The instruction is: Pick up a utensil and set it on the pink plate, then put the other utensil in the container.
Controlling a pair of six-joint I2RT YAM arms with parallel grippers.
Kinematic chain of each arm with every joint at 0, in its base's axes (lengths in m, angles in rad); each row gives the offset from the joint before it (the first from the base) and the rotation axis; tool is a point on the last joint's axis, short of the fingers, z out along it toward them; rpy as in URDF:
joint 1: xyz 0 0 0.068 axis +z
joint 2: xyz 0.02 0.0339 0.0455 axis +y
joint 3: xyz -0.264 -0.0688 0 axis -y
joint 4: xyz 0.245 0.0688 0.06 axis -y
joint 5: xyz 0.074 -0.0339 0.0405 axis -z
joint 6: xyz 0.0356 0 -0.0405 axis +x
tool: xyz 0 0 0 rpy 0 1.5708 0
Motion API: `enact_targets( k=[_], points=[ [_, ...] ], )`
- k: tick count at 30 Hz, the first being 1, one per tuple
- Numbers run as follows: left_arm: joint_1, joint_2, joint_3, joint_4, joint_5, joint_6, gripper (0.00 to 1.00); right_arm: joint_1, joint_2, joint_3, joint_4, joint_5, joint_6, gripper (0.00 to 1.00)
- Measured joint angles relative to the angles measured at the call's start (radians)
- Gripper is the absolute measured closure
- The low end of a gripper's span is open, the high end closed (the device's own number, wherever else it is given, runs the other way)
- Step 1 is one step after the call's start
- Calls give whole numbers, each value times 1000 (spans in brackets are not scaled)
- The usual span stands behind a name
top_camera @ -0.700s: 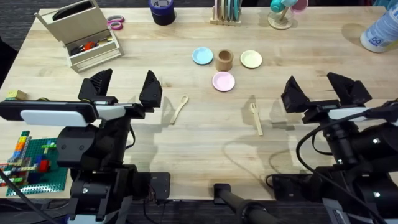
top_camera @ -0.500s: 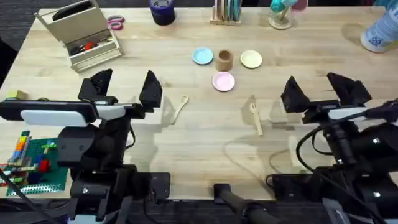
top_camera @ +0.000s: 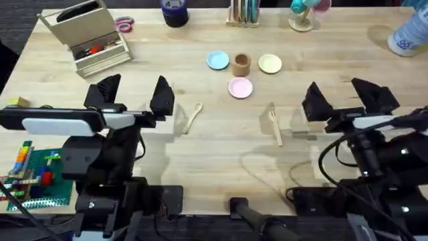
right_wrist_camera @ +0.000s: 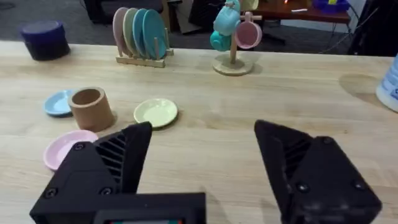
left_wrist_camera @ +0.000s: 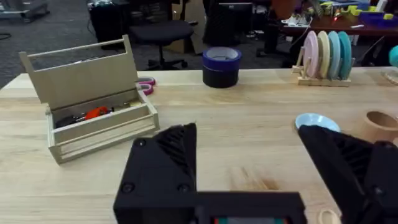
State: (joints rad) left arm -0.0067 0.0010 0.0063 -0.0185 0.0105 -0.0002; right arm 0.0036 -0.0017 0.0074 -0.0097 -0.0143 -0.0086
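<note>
A small pale wooden spoon point(top_camera: 193, 116) lies on the table just right of my left gripper point(top_camera: 134, 94), which is open and empty. A wooden fork point(top_camera: 275, 125) lies left of my right gripper point(top_camera: 344, 97), also open and empty. Behind them sits the pink plate point(top_camera: 241, 88), also in the right wrist view point(right_wrist_camera: 65, 148). The brown cup point(top_camera: 241, 64) stands between a light blue plate point(top_camera: 217, 61) and a pale yellow plate point(top_camera: 270, 64). The left wrist view shows the cup point(left_wrist_camera: 380, 125) at the right edge beyond my open left gripper point(left_wrist_camera: 249, 162). My right gripper point(right_wrist_camera: 199, 165) hangs above bare wood.
A wooden box with an open lid point(top_camera: 87, 37) stands at the back left, a tape roll point(top_camera: 175, 11), a plate rack point(top_camera: 243, 13) and a mug stand point(top_camera: 304, 15) along the back edge. A Lego baseplate point(top_camera: 30, 171) lies at the front left.
</note>
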Motion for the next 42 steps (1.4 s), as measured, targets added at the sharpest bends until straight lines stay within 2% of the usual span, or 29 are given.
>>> enact_targets(
  k=[10,15,22,26,32,42],
  points=[
    [0,0,2,33,24,0,7,0,0,5,-15,0,0,5],
    [0,0,61,-67,29,-3,7,0,2,95,-211,-5,0,5],
    [0,0,284,-297,31,-5,7,0,6,318,-462,-9,1,5],
    [0,33,433,-419,31,-5,7,0,63,474,-562,-8,1,5],
    [0,202,667,-604,31,15,7,0,235,665,-684,-9,-20,6],
    [0,541,1028,-903,32,102,7,0,575,974,-893,-8,-93,6]
  ],
)
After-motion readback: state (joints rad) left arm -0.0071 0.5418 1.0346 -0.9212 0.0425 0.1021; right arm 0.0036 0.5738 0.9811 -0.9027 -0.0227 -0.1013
